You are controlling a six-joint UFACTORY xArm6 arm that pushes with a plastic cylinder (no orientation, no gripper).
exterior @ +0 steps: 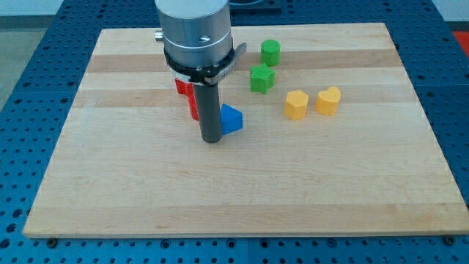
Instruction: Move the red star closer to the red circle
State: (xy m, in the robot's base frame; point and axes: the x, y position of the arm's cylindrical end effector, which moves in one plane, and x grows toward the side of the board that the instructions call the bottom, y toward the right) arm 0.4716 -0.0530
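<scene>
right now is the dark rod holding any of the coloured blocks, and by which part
Nothing is held: the arm ends in a plain rod that can only push. My tip rests on the wooden board beside the blue block, at its left; contact cannot be told.

No writing, label, brand, number or sign can be read anywhere: not on the wooden board point(242, 183), not on the coloured blocks, not on the arm's metal housing point(194, 29) at the far side.
</scene>
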